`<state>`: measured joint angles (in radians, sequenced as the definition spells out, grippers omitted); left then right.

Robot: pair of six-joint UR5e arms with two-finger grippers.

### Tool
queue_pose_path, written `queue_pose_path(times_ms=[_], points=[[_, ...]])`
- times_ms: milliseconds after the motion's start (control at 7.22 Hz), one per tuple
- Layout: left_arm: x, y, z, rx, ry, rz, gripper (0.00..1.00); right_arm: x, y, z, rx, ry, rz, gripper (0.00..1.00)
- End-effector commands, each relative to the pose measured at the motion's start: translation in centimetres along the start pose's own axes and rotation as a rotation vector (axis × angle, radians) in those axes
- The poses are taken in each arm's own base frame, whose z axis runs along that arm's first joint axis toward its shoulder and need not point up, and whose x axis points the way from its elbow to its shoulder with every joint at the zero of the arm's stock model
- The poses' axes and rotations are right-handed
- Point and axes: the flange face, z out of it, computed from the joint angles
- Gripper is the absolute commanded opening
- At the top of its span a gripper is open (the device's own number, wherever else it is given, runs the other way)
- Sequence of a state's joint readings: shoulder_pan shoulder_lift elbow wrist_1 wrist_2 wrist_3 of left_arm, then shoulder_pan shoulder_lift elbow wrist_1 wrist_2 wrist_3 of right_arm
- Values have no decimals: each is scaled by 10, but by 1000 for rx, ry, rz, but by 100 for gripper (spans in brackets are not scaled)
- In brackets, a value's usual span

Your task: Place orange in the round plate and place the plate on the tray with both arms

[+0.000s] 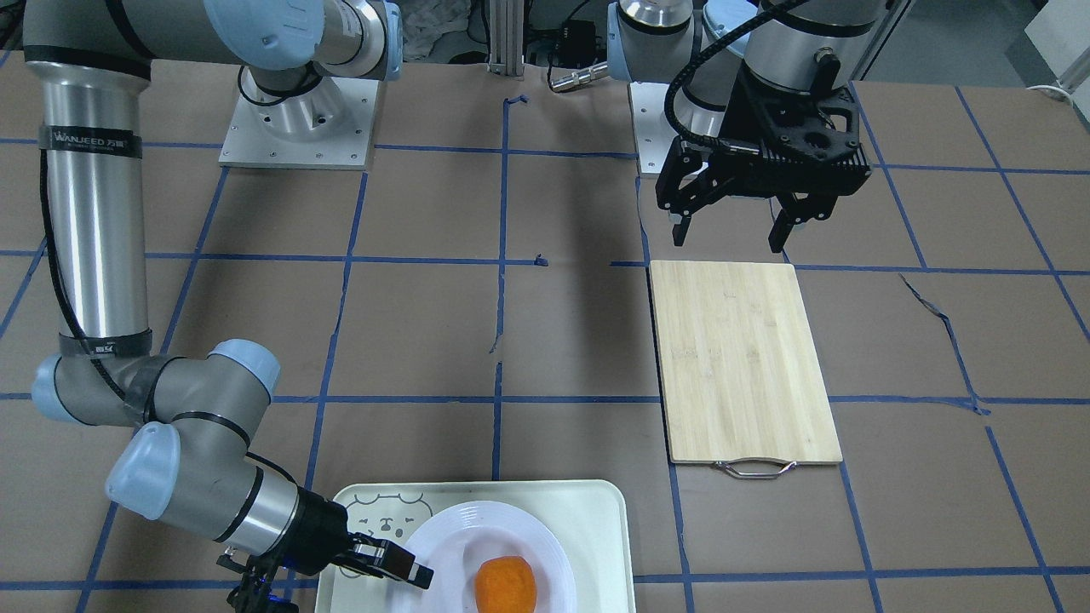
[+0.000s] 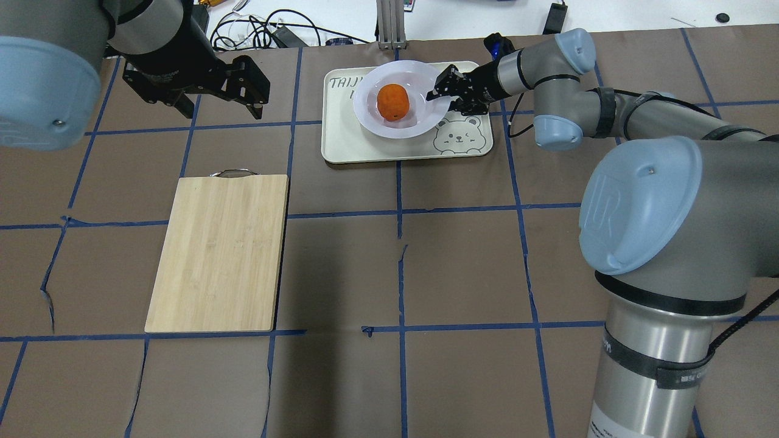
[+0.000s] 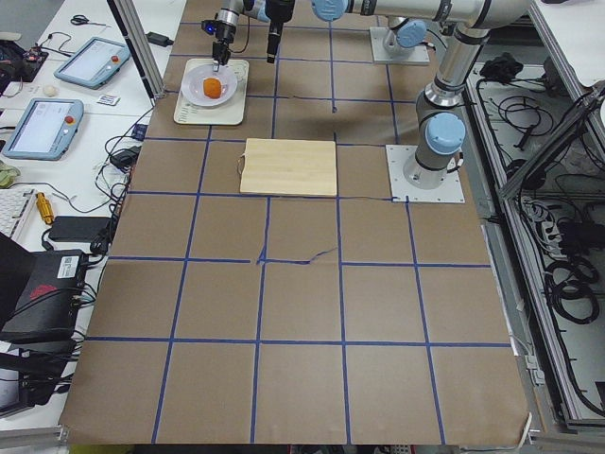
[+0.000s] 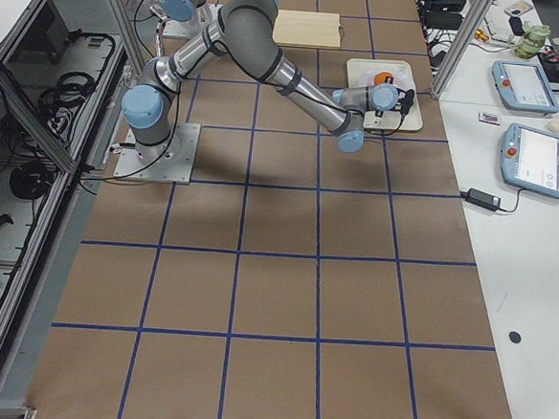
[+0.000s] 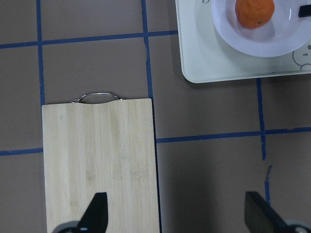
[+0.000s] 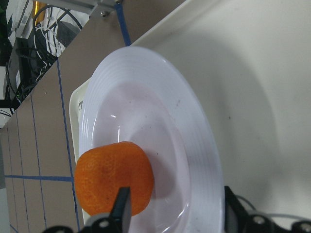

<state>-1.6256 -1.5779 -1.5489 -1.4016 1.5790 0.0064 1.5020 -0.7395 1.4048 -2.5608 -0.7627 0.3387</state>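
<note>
The orange (image 2: 392,102) lies in the sunken centre of the white round plate (image 2: 420,121), and the plate rests on the cream tray (image 2: 347,146) near its bear face. My right gripper (image 2: 439,91) is at the plate's right rim. In the right wrist view its fingers stand apart and straddle the rim: one over the plate beside the orange (image 6: 114,179), the other outside the plate (image 6: 194,121). My left gripper (image 2: 222,112) hangs open and empty above the table, left of the tray and beyond the board's handle end.
A bamboo cutting board (image 2: 219,249) with a metal handle lies on the robot's left half of the table. Brown paper with blue tape lines covers the tabletop. Cables and an aluminium post stand just past the tray's far edge.
</note>
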Motion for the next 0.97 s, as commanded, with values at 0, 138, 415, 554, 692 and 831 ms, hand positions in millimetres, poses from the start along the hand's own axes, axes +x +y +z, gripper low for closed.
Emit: queue_pose_path(times_ms=[0,138,415,554,692,831], points=[[-2,0,0,0,0,-7,100,-20,-9,-41,59,102,-17,93],[-2,0,2,-11,3,-9,100,-40,-5,-73,48,218,-48,94],[0,6,3,-46,2,-6,100,-80,11,-149,23,371,-87,96],[-1,7,5,-60,3,-7,100,-115,35,-192,16,497,-96,97],[-1,7,4,-58,2,-7,100,-153,77,-218,-54,613,-175,97],[-1,7,4,-57,3,-6,100,-181,104,-249,-60,722,-232,100]])
